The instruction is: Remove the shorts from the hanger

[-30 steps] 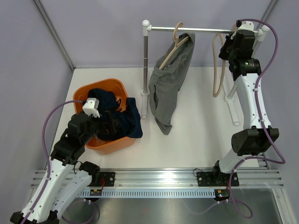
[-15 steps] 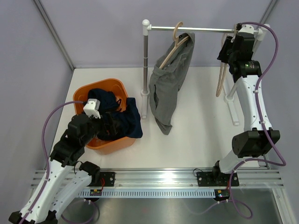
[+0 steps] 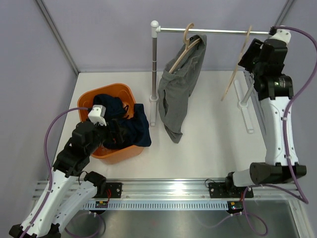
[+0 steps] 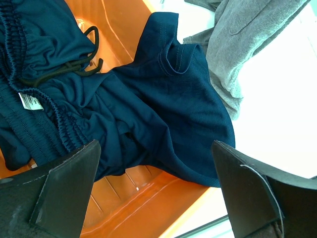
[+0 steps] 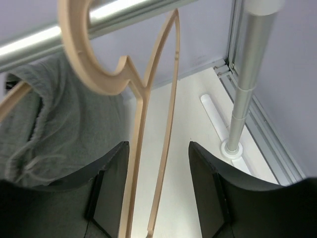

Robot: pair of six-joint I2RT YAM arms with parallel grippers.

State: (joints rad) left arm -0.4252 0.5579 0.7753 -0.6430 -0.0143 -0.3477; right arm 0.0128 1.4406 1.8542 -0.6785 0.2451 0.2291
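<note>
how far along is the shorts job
Done: the navy shorts lie in the orange tub, partly over its rim, and a bare hanger is at the rail. In hand: nothing; left end effector and right end effector are open. Left: the grey shorts hang on the other hanger.

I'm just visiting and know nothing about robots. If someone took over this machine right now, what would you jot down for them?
The left end effector is open, over the navy shorts, which lie in the orange tub, partly draped over its rim.
The right end effector is open, straddling the empty hanger on the rail.
Done: navy shorts are off.
Left: grey shorts hang on the other hanger.
</note>
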